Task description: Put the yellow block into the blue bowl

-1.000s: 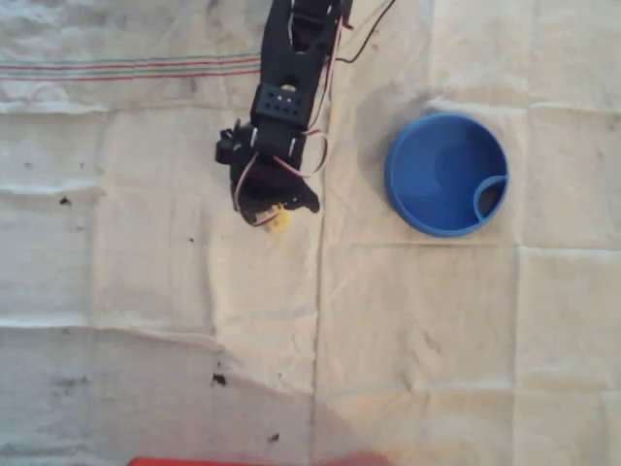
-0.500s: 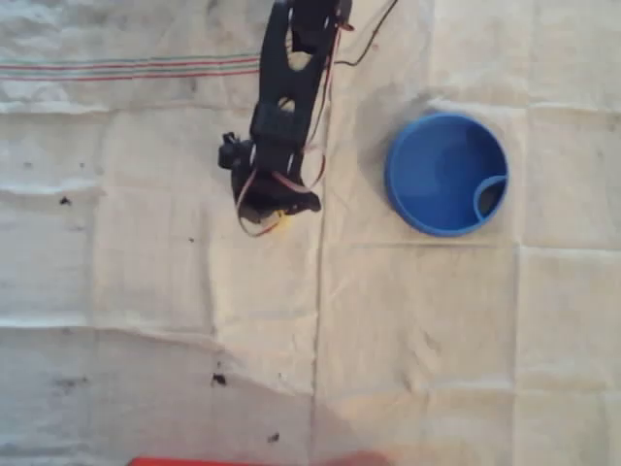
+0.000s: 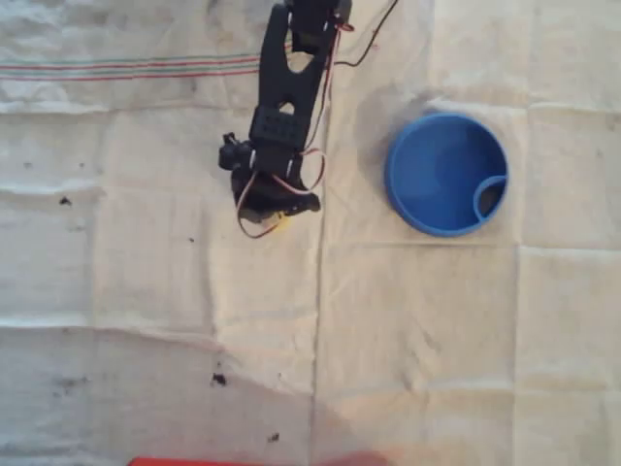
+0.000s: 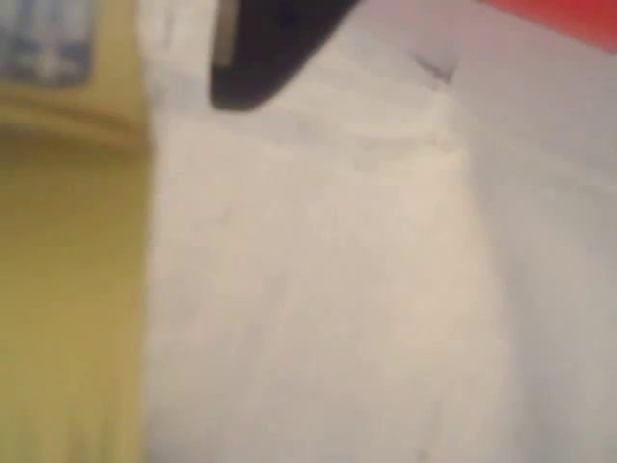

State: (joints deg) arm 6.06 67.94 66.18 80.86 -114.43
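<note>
Cloth underlies tool; wrist view enlarges yellow block.

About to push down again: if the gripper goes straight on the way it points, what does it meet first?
The gripper points down at the cloth, with the yellow block at its tip. It would likely meet the block first, though depth is unclear.

We count one yellow block, largely covered by the arm in the overhead view and blurred along the left edge of the wrist view. We count one blue bowl. We count one black robot arm, and one creased cloth.
</note>
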